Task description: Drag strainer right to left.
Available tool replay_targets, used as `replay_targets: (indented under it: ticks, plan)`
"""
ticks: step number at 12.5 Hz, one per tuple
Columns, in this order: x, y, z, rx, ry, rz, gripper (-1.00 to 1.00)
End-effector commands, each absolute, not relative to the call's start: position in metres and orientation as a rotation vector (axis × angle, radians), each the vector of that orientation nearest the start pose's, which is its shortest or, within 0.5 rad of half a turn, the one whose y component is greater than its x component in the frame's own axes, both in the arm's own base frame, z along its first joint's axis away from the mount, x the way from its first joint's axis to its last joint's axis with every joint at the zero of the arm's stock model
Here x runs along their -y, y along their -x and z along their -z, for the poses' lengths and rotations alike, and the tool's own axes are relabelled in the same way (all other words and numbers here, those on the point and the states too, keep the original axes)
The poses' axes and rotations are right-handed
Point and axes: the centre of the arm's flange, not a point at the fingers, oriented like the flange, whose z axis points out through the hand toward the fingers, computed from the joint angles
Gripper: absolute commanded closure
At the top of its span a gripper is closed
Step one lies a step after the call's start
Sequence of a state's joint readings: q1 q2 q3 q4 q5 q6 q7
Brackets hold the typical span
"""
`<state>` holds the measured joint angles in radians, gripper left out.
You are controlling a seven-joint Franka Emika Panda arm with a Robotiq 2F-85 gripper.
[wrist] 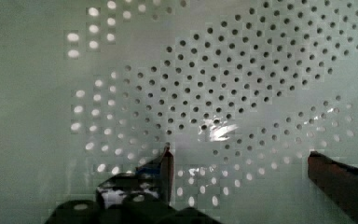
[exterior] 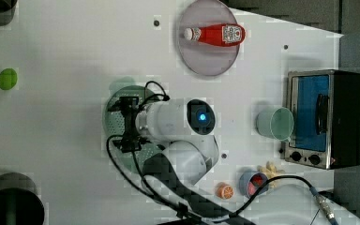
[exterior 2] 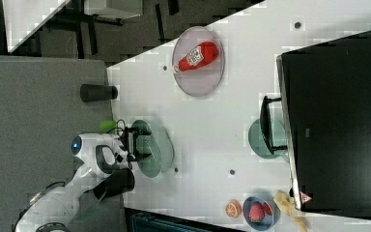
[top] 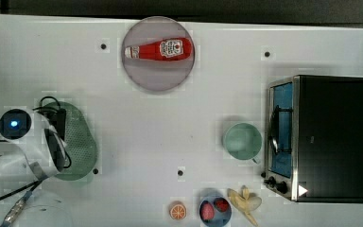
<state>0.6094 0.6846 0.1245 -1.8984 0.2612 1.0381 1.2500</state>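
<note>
In the wrist view the tool [wrist: 240, 163] is hanging low inside the pale green oval perforated plastic strainer [wrist: 223, 79], its two dark fingers [wrist: 165, 170] standing wide apart with nothing between them. In the top view the strainer [top: 80, 142] is lying at the top view's left on the white table [top: 160, 137], partly under the white robot arm [top: 33, 142]. Well apart toward the top view's right, a round mint-green cup [top: 242, 141] is sitting just beside a black toaster oven [top: 328, 137]. Farther off, a red ketchup bottle [top: 159, 49] is lying on a round grey plate [top: 144, 75].
</note>
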Motion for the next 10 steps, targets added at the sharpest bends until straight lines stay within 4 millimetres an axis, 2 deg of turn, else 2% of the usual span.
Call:
replay_targets:
  ticks: [1,4,6,8,10]
  plan:
    - [-0.421,-0.48,-0.152,-2.155,2.155,-0.267,-1.0]
    - [-0.428,-0.482,-0.156,-2.144,2.144,-0.27,-1.0]
    - [-0.42,-0.486,-0.164,-2.119,2.191,-0.24,-1.0]
    - [-0.397,-0.506,-0.198,-1.934,2.353,-0.122,-1.0]
    - [-0.359,-0.53,-0.25,-1.832,2.439,-0.062,-1.0]
